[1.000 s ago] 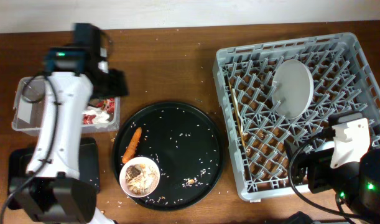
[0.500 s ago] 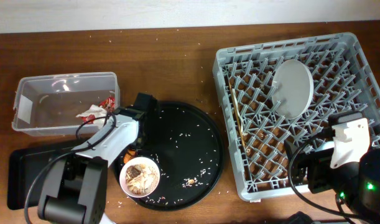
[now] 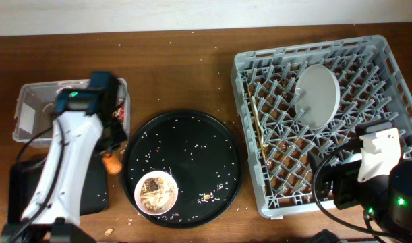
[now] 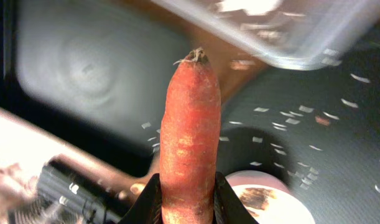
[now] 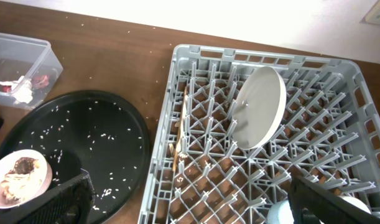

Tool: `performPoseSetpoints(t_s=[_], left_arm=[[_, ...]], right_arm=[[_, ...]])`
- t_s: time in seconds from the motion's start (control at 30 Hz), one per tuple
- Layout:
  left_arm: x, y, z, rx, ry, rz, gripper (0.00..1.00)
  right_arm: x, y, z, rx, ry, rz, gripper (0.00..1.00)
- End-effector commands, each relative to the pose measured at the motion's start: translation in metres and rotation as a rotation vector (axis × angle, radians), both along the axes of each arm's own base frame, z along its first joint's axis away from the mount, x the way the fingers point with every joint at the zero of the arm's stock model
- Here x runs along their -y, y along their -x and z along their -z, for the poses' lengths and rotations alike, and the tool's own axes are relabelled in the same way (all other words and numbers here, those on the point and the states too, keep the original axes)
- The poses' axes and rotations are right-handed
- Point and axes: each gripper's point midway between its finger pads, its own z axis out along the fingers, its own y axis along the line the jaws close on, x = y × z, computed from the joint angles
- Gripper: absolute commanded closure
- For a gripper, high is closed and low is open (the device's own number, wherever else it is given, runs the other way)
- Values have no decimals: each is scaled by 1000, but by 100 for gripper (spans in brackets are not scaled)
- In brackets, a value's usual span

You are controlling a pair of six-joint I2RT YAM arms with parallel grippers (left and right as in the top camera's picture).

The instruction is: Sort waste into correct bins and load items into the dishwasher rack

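My left gripper [image 4: 187, 190] is shut on the orange carrot piece [image 4: 190, 130], which sticks out upright between the jaws. From above, the carrot piece [image 3: 112, 164] hangs between the round black tray [image 3: 192, 145] and the flat black tray [image 3: 94, 192]. The clear tub [image 3: 30, 111] holds a red wrapper [image 5: 43, 78] and a white tissue [image 5: 12, 87]. A white bowl [image 3: 155, 192] of brown scraps sits on the round tray. The grey rack [image 3: 388, 81] holds a pale plate [image 3: 317, 94] and a chopstick [image 3: 259, 125]. My right gripper [image 5: 196, 205] hangs open over the rack's near side.
Rice-like crumbs are scattered over the round black tray and the wooden table [image 3: 185, 74]. My left arm [image 3: 67, 155] crosses above the tub's right end and the flat tray. The right arm's base [image 3: 374, 182] overlaps the rack's near right corner.
The left gripper has shut on the carrot and carried it off the round tray to the left, beside the flat black tray. The right arm has not moved.
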Motion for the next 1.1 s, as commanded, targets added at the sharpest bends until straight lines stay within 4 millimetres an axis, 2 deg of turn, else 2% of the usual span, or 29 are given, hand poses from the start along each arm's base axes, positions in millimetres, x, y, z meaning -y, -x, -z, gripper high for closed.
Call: performPoseSetpoints(t_s=[0.0, 0.07, 0.1, 0.13, 0.17, 0.2, 0.27, 0.3, 0.33, 0.37, 0.4, 0.43, 0.5, 0.57, 0.6, 0.63, 0.67, 0.7, 0.77, 0.8, 0.83, 0.9, 0.97, 1.0, 1.07], left_arm=[[-52, 35, 44, 19, 23, -360, 100], [-73, 45, 85, 59, 130, -527, 100], [-85, 54, 95, 66, 148, -603, 100], [-95, 61, 96, 67, 152, -654, 97], [-95, 62, 95, 79, 192, -688, 58], [-90, 59, 93, 95, 232, -691, 26], [-90, 53, 76, 138, 240, -684, 24], [-94, 52, 53, 190, 215, -677, 24], [-93, 45, 25, 278, 201, -569, 23], [-79, 35, 8, 339, 207, -385, 24], [-48, 25, -5, 361, 223, -90, 25], [-6, 24, -10, 335, 238, 179, 26], [82, 33, 0, 243, 298, 555, 32], [137, 56, 24, 134, 313, 707, 37], [154, 73, 47, 47, 253, 752, 41], [161, 83, 64, -16, 200, 784, 43], [165, 91, 93, -107, 90, 751, 48], [168, 91, 107, -150, 74, 751, 52], [177, 98, 126, -222, 112, 746, 63], [181, 102, 134, -249, 111, 761, 64], [183, 105, 139, -265, 98, 777, 69], [178, 98, 145, -233, 50, 787, 82], [178, 96, 151, -212, 49, 790, 88], [176, 96, 154, -210, 41, 790, 100], [176, 92, 140, -198, 36, 787, 100]], right_arm=[[2, -1, -1, 6, -3, 14, 1], [2, -1, -1, 6, -3, 14, 1], [2, -1, -1, 6, -3, 14, 1], [2, -1, -1, 6, -3, 14, 1], [2, -1, -1, 6, -3, 14, 1], [2, -1, -1, 6, -3, 14, 1], [2, -1, -1, 6, -3, 14, 1], [2, -1, -1, 6, -3, 14, 1], [2, -1, -1, 6, -3, 14, 1], [2, -1, -1, 6, -3, 14, 1], [2, -1, -1, 6, -3, 14, 1], [2, -1, -1, 6, -3, 14, 1], [2, -1, -1, 6, -3, 14, 1], [2, -1, -1, 6, -3, 14, 1], [2, -1, -1, 6, -3, 14, 1], [2, -1, -1, 6, -3, 14, 1], [2, -1, -1, 6, -3, 14, 1], [2, -1, -1, 6, -3, 14, 1], [2, -1, -1, 6, -3, 14, 1], [2, -1, -1, 6, -3, 14, 1], [2, -1, -1, 6, -3, 14, 1], [2, -1, -1, 6, -3, 14, 1], [2, -1, -1, 6, -3, 14, 1], [2, -1, -1, 6, -3, 14, 1], [2, -1, -1, 6, -3, 14, 1]])
